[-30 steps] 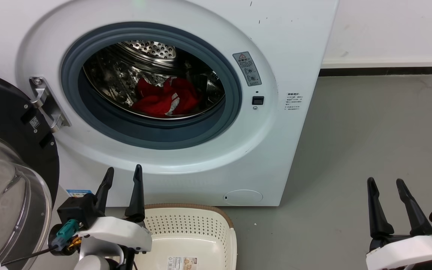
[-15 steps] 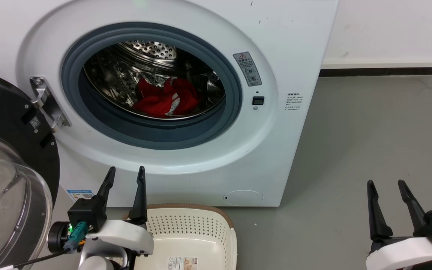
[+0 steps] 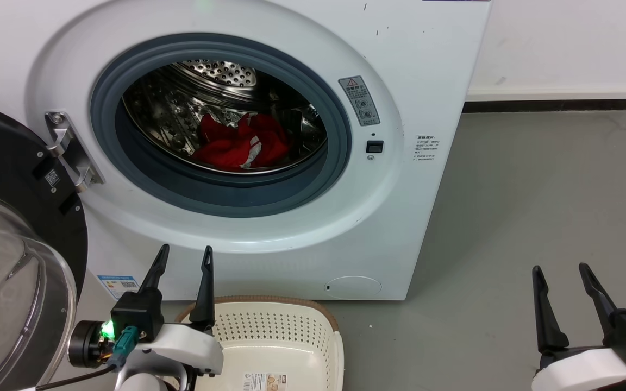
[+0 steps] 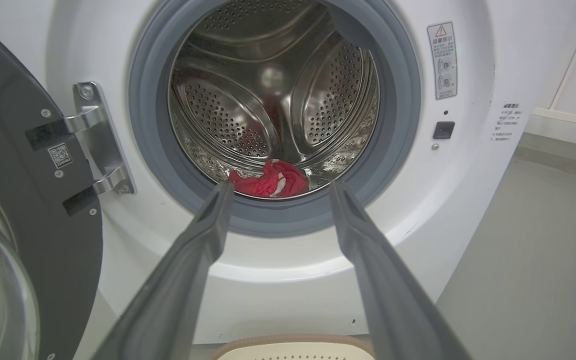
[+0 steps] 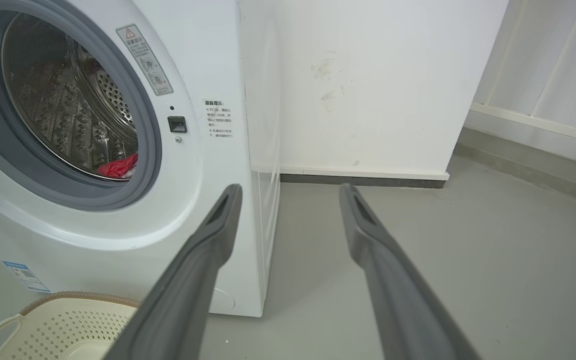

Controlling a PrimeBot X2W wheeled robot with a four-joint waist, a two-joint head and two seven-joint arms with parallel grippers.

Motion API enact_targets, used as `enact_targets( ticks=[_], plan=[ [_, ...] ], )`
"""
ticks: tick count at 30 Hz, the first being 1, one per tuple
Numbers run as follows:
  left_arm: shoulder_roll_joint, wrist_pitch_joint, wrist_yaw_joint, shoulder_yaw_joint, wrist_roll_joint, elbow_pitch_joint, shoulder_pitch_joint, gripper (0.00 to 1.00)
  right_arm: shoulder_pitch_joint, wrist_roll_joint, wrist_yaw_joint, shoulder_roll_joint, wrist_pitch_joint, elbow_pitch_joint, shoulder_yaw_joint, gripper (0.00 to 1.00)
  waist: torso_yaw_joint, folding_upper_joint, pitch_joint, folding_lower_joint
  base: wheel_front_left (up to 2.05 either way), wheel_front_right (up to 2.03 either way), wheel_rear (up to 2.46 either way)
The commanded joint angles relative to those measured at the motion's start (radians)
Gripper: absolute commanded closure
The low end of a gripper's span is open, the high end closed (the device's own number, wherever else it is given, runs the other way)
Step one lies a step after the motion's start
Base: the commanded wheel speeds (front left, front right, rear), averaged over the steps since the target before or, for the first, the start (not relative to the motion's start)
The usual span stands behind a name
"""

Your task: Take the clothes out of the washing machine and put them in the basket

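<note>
Left pincer (image 3: 186, 250) spread wide, I should reach low into the washing machine (image 3: 427, 81) and pinch the clothes (image 3: 231, 146) deep.

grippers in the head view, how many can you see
2: left gripper at lower left by the basket, right gripper at lower right over the floor.

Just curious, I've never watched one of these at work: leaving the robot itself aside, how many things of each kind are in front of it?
Washing machine: 1
Basket: 1
Heap of red clothes: 1 (the garments in it cannot be told apart)
Total: 3
</note>
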Motion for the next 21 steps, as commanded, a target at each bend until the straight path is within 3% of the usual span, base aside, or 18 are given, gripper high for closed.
enact_targets(
  ticks=[1, 10, 21],
  plan=[
    [-0.001, -0.009, 0.003, 0.001, 0.022, 0.001, -0.014, 0.00, 0.007, -0.018, 0.000, -0.004, -0.007, -0.006, 0.000, 0.00, 0.000, 0.0000, 0.001, 0.0000, 0.00, 0.00, 0.00],
    [-0.008, -0.025, 0.009, 0.012, 0.080, 0.022, -0.012, 0.00, 0.012, -0.071, 0.000, -0.004, -0.013, -0.010, -0.001, 0.00, 0.000, 0.0000, 0.001, 0.0000, 0.00, 0.00, 0.00],
    [-0.015, -0.024, -0.001, 0.028, 0.075, 0.042, -0.016, 0.00, 0.002, -0.055, 0.000, -0.004, -0.014, 0.003, 0.000, 0.00, -0.002, 0.0000, 0.004, 0.0000, 0.00, 0.00, 0.00]
  ],
)
